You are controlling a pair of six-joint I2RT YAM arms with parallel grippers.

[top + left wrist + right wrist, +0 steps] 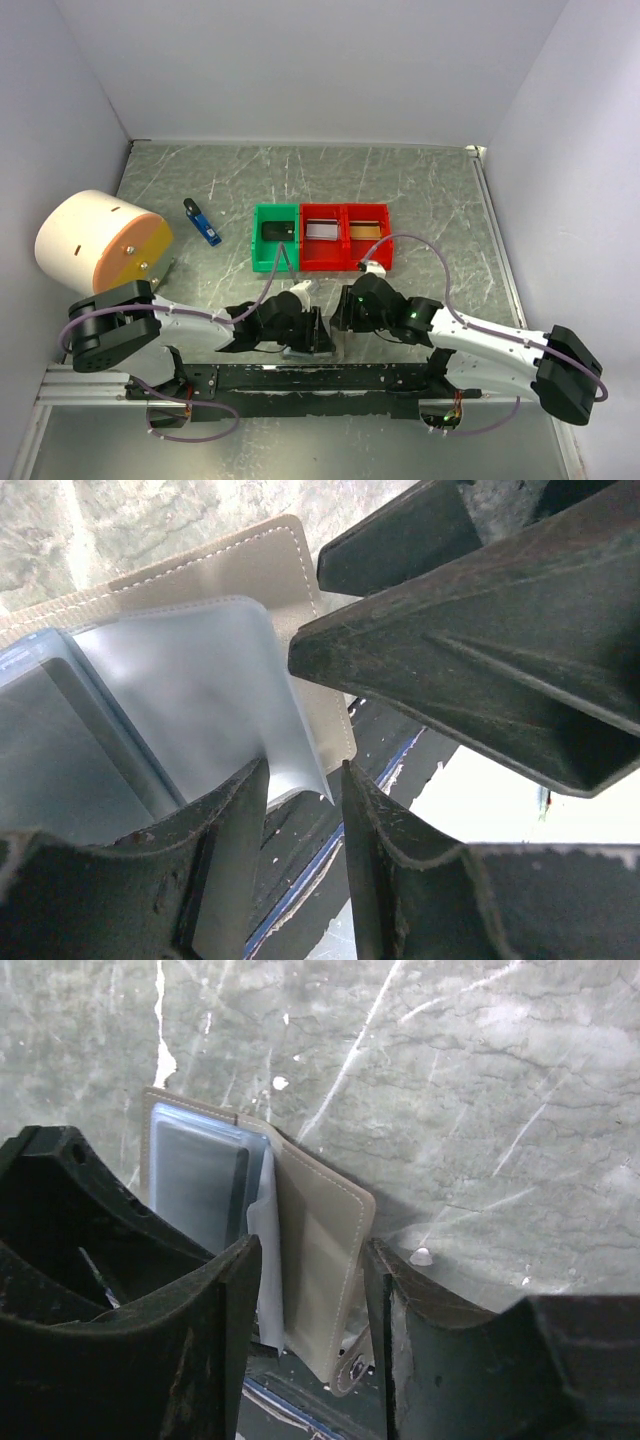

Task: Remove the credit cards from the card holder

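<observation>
The card holder point(230, 570) sits open at the near edge of the table point(430, 190). The left tool point(302, 772) is around its clear pocket point(200, 700), the right tool point(312, 1250) around its cover point(325, 1210) (squeezing or not, I cannot tell).

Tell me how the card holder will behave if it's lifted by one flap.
The card holder will probably flop open at its fold, being a thin stitched bifold. Its clear sleeves look glossy and limp, so likely slippery.

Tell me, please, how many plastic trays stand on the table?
3, side by side in one row: the green tray at the left, the middle red tray, and the right red tray. None seems hidden.
</observation>
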